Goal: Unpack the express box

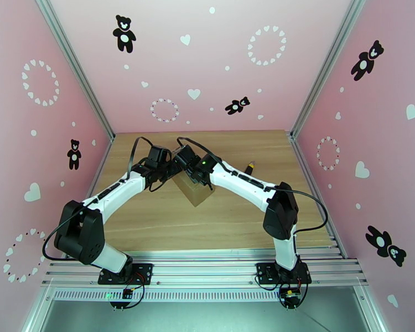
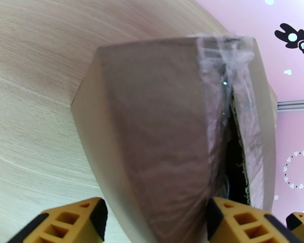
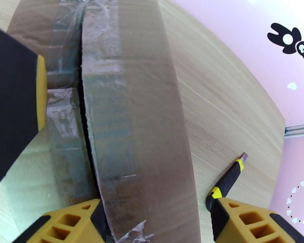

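Tape [image 3: 107,41] on the box [image 1: 195,190], which sits mid-desk [image 1: 169,228], is already slit, and we see a dark gap between the flaps. The flaps are not yet lifted and nothing is out. Our left pincer [image 2: 154,209] and right pincer [image 3: 156,211] stand spread, each astride one flap, clamping nothing. The gap hides the contents.

Seen from above, the box [image 1: 196,196] lies mostly under the left gripper [image 1: 167,170] and the right gripper [image 1: 188,167], with only its near corner clear. The knife [image 1: 251,166] is a speck behind the right arm [image 1: 246,182]. In the right wrist view its near end is hidden behind a finger [image 3: 249,221]. The slit [image 2: 233,167] in the box's top is too dark to show what is inside. Whether the fingertips touch the cardboard cannot be told.
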Robot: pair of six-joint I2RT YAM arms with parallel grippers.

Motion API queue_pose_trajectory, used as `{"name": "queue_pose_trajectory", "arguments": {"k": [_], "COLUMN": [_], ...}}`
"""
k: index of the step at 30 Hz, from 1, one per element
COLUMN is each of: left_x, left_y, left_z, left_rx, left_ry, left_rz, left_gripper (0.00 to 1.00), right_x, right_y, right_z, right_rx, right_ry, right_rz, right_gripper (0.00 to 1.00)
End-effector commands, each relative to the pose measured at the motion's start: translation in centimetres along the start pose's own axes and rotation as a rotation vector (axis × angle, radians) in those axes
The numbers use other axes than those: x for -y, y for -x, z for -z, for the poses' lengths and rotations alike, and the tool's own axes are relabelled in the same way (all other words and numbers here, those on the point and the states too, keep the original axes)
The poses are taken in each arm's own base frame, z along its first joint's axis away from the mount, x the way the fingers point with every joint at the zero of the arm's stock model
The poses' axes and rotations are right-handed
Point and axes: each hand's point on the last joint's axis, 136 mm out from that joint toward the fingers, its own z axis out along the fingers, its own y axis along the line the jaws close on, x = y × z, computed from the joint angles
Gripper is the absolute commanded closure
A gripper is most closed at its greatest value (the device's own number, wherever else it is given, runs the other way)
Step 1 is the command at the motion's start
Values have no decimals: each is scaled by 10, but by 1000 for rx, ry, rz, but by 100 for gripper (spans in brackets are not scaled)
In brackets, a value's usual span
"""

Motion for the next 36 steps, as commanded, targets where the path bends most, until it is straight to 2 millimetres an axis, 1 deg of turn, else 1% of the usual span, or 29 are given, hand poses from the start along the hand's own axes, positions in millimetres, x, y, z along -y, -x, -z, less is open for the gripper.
{"name": "queue_pose_trajectory", "arguments": {"k": [1, 12, 19, 21, 23, 29, 33, 36], "left_x": [-76, -79, -81, -80, -80, -75, -71, -70], "left_y": [-63, -65, -66, -66, -66, -63, -60, -58], "left_z": [-5, -4, -2, -2, -2, -3, -3, -3], "left_rx": [-213, -215, -215, -214, -214, -206, -201, -198], "left_ry": [277, 286, 290, 288, 285, 266, 261, 259], "left_rz": [6, 6, 5, 8, 7, 8, 6, 4], "left_gripper": [31, 31, 31, 31, 31, 31, 31, 31], "right_x": [45, 64, 70, 62, 46, 9, -9, -15], "right_y": [20, 30, 32, 31, 30, 24, 23, 22], "right_z": [19, 26, 25, 26, 27, 26, 21, 16], "right_rx": [69, 98, 99, 93, 100, 92, 82, 75], "right_ry": [-107, -127, -118, -76, 2, 138, 190, 200], "right_rz": [-56, -82, -92, -91, -78, -57, -41, -30], "right_gripper": [29, 29, 29, 29, 29, 28, 28, 28]}}
